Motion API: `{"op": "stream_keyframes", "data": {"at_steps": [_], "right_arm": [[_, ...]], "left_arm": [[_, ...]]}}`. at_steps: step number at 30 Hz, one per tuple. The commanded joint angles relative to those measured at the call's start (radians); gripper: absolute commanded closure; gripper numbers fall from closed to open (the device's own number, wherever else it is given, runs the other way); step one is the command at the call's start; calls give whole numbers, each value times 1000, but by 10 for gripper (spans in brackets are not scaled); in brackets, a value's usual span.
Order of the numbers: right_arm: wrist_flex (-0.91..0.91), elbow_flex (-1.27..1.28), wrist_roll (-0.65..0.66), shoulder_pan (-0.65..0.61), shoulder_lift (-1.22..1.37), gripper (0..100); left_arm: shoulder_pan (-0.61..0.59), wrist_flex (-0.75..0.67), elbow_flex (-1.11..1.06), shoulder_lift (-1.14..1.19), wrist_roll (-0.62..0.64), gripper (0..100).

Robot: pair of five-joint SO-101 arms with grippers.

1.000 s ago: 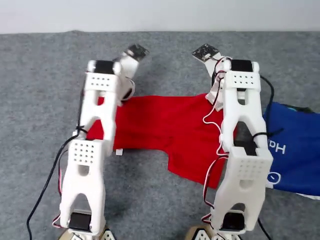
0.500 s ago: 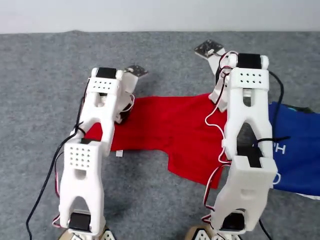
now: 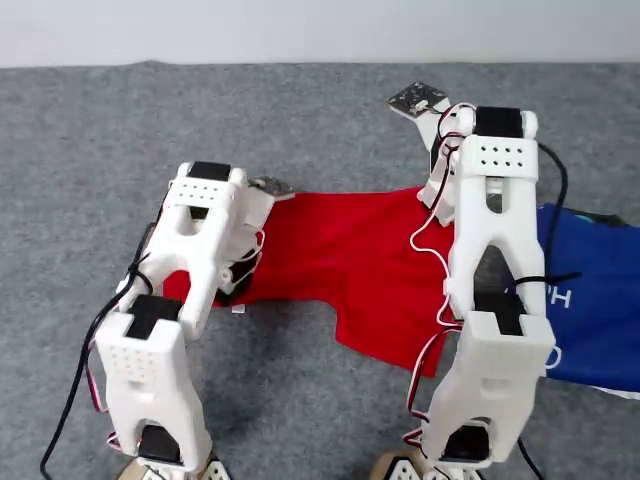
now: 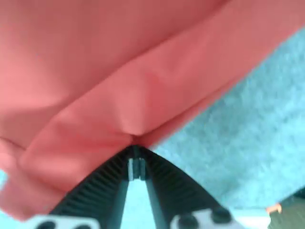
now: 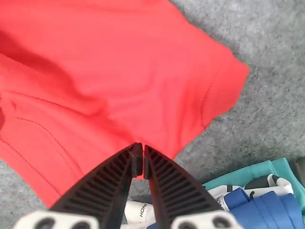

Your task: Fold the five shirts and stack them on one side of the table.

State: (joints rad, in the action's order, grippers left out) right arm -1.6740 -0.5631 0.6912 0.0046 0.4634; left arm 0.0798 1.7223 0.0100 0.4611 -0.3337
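My left gripper (image 4: 136, 155) is shut and empty, pressing on the left end of the red shirt (image 3: 340, 255), which lies spread across the middle of the table (image 3: 330, 110) between the two arms. My right gripper (image 5: 142, 155) is shut and empty above the same shirt's far right part. A blue shirt (image 3: 590, 300) lies bunched at the table's right edge.

A gray table (image 3: 330, 100) holds a red shirt (image 3: 340, 250). A blue shirt (image 3: 592, 335) lies just beside the red shirt.
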Motion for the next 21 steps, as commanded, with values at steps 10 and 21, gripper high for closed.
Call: {"op": "stream_keyframes", "data": {"at_steps": [10,21], "right_arm": [[-62,-55,-8,-1,-67,989],[156,-46,-11,-2,122,989]], "left_arm": [[2,23,-176,-523,-15,995],[-109,-368,-154,-385,121,995]]}}
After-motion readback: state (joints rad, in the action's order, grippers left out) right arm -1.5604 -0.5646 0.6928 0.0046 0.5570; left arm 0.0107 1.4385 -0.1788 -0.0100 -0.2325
